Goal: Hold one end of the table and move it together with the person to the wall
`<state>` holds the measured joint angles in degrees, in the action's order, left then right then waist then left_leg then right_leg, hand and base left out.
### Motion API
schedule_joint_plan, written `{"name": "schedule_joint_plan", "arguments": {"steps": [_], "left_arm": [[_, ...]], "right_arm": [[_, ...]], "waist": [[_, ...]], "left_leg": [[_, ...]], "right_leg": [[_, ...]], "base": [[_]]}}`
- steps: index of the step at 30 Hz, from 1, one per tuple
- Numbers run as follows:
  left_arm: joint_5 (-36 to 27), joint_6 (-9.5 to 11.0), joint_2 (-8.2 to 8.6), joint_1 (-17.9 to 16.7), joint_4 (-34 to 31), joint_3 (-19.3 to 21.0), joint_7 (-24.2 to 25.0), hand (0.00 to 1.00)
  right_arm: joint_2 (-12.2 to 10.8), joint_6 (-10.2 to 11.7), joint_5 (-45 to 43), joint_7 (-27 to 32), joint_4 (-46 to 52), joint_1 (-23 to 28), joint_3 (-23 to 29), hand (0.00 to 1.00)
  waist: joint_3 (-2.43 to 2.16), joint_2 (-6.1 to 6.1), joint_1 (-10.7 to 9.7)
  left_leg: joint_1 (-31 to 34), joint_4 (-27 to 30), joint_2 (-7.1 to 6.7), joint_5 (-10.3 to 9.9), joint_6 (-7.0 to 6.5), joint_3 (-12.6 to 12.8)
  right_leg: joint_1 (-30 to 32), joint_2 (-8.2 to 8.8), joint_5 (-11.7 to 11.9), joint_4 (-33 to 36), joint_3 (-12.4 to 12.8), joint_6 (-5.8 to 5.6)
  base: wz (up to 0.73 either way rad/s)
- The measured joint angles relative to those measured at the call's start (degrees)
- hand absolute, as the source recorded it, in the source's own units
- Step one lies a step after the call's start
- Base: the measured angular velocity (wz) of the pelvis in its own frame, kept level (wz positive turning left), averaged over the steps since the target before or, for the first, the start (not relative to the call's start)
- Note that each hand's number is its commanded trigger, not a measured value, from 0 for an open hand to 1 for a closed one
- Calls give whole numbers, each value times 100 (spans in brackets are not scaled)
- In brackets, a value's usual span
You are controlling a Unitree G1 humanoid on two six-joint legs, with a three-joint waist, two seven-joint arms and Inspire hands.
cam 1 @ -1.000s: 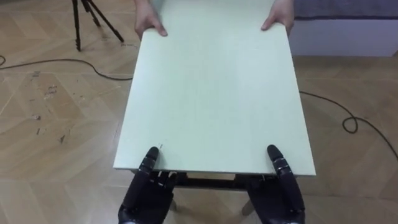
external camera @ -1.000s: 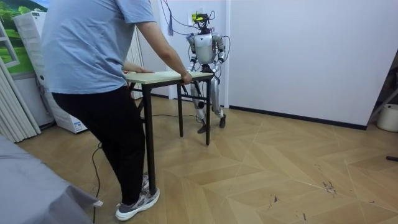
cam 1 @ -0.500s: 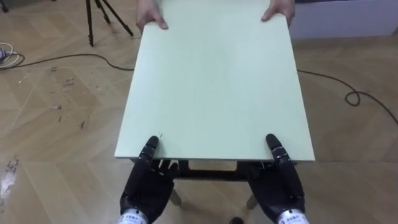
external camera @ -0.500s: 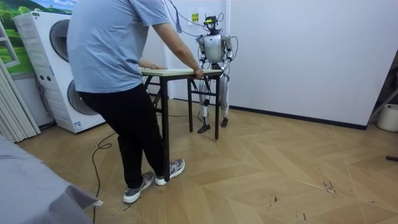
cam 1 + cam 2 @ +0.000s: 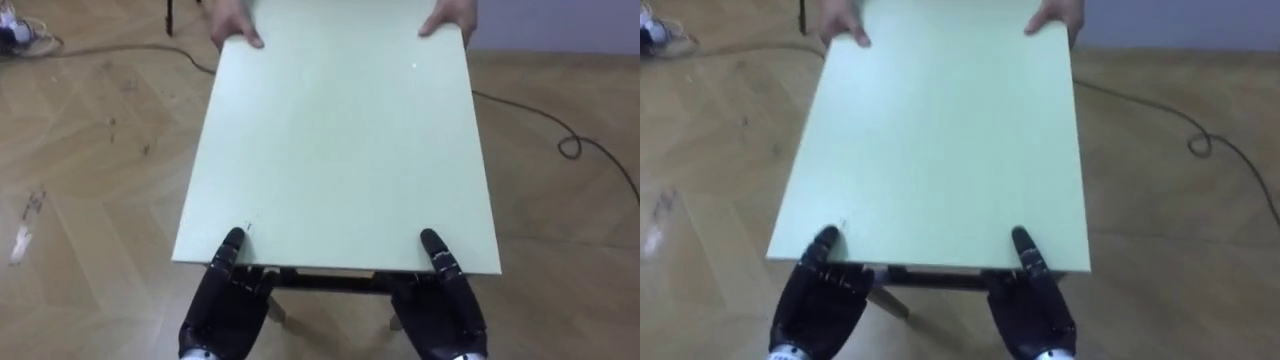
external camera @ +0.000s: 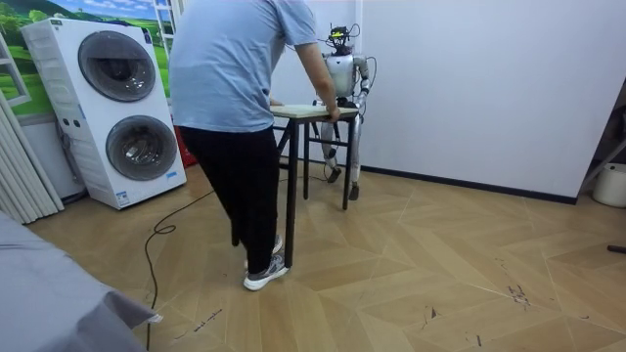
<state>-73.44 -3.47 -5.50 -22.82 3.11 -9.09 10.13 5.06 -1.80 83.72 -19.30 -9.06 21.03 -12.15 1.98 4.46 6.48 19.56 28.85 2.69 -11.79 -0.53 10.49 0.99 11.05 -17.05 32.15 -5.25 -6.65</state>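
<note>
Fingers (image 5: 248, 282) of the left hand (image 5: 222, 308) and right hand (image 5: 445, 312) tuck under the table's (image 5: 340, 150) near edge, thumbs on top, pinching it to carry it level while a person (image 6: 230, 88) holds the far end.

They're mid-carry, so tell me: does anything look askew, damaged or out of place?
Nothing stands out. The table looks level, its top bare; the person's hands hold the far corners, and the robot's left hand and right hand grip the near edge. A cable lies on the floor beside it.
</note>
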Motion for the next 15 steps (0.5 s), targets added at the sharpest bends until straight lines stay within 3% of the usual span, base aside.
{"name": "schedule_joint_plan", "arguments": {"steps": [1,8,11,15], "left_arm": [[64,1,10,56,0,-3,-1,100],[174,26,5,153,-49,82,-1,100],[227,25,-1,199,-61,102,-1,100],[296,23,-23,198,-31,97,-1,100]], "right_arm": [[11,54,23,0,0,-46,1,100],[-23,87,99,1,-46,-182,-56,100],[-35,69,166,1,-47,-175,-67,100],[-73,30,175,7,-156,-159,-67,100]], "waist": [[0,77,24],[-5,88,101],[-7,81,94],[17,36,3]], "left_leg": [[177,58,19,32,7,-2],[626,80,186,241,41,31],[777,97,258,369,29,18],[804,59,287,552,47,-170]], "right_leg": [[86,-4,-135,-103,-38,-10],[-2,-128,-236,-1156,-538,17],[23,-173,-251,-1259,-939,34],[-40,-304,-294,-1259,-1062,113]], "base": [[-8],[-10],[7],[18]]}}
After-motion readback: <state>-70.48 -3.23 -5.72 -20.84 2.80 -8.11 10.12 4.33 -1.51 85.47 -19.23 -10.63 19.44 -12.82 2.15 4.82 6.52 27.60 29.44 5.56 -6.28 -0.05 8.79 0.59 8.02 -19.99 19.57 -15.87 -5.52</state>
